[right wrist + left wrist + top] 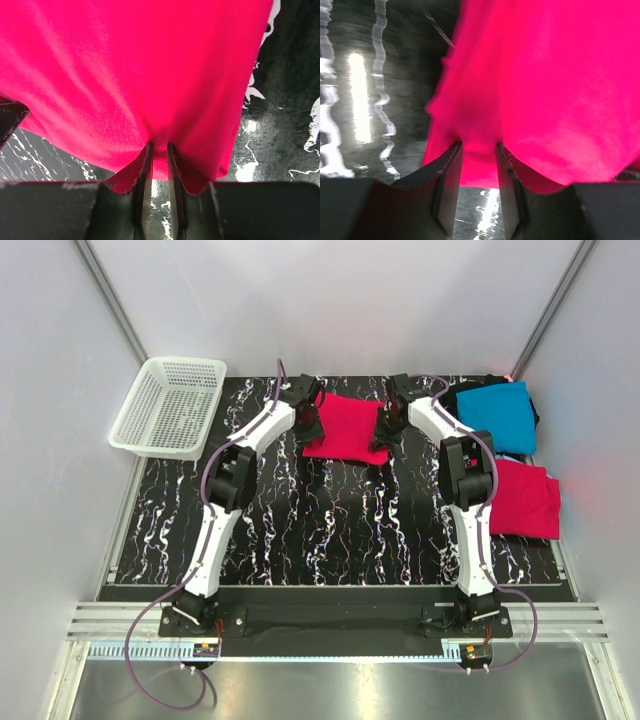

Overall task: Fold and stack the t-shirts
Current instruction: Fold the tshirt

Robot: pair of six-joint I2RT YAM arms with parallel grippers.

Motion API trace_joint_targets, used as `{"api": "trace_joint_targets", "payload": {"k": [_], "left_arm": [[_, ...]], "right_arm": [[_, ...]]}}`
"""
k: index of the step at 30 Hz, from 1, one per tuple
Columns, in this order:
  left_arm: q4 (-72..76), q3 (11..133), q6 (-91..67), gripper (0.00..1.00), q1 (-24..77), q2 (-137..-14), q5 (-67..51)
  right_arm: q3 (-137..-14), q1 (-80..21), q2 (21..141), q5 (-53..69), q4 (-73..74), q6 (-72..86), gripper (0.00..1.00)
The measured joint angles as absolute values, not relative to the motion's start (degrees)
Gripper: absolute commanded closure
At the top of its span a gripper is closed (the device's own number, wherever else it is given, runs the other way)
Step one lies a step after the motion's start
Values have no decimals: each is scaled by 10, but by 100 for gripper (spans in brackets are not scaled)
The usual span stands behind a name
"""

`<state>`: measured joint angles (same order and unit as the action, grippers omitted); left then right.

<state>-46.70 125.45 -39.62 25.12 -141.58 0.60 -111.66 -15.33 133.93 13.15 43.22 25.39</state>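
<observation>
A folded pinkish-red t-shirt [343, 427] lies at the back middle of the table, between my two grippers. My left gripper [311, 421] is closing on its left edge; in the left wrist view the cloth [545, 90] lies under the jaws of the left gripper [479, 145], which stand a little apart. My right gripper [386, 427] is at its right edge; in the right wrist view the jaws of the right gripper [159, 146] stand a little apart on the cloth [125, 75]. A turquoise-blue t-shirt [496, 415] lies on a black one [531, 410] at back right. A second pinkish-red t-shirt [526, 500] lies folded in front of them.
A white mesh basket [168, 405] stands at the back left corner. The table [330, 530] is black with white marbling. Grey walls close in the left, right and back sides.
</observation>
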Motion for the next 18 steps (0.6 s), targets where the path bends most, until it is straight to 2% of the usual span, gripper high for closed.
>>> {"api": "trace_joint_targets", "payload": {"k": [10, 18], "left_arm": [[-475, 1205, -397, 64, 254, -1388, 27], [-467, 1083, -400, 68, 282, -1315, 43]], "right_arm": [[-1055, -153, 1314, 148, 407, 256, 75], [-977, -154, 1270, 164, 386, 256, 76]]}}
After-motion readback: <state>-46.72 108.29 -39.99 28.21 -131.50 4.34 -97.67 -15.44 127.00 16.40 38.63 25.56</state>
